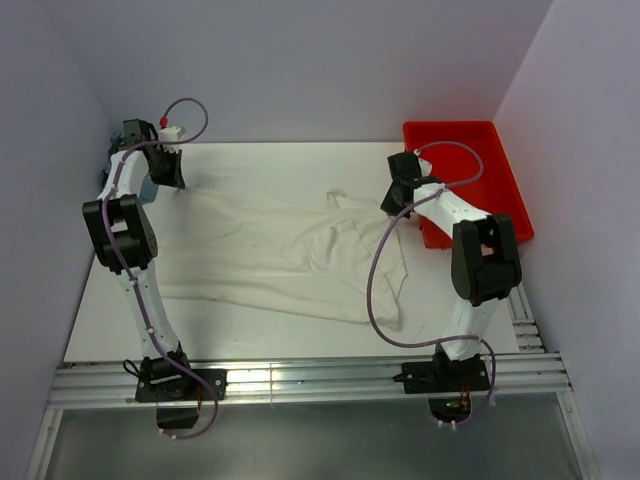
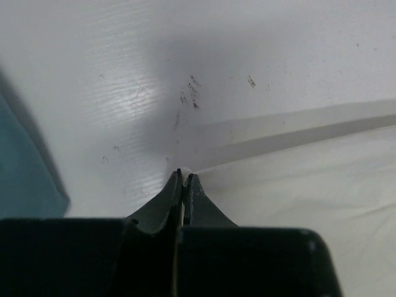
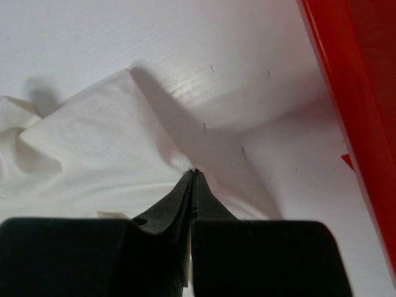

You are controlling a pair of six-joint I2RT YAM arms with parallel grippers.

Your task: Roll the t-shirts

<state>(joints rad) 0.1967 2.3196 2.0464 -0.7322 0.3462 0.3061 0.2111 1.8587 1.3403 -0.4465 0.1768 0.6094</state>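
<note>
The t-shirt (image 1: 280, 255) lies spread across the middle of the tabletop (image 1: 280, 165). The left gripper (image 1: 168, 180) sits at its far left corner, the right gripper (image 1: 392, 205) at its far right edge. A bin (image 1: 470, 150) stands at the tabletop's far right, just beside the right gripper.

— What do your arms look like?
— My left arm (image 1: 143, 295) and right arm (image 1: 452, 208) are white tubes with black blocky joints. Behind each hand a purple cable (image 1: 371, 285) loops away.
— And the hands?
— My left gripper (image 2: 184, 175) and right gripper (image 3: 195, 172) are matt black, two curved fingers (image 2: 164, 201) narrowing to thin tips.
</note>
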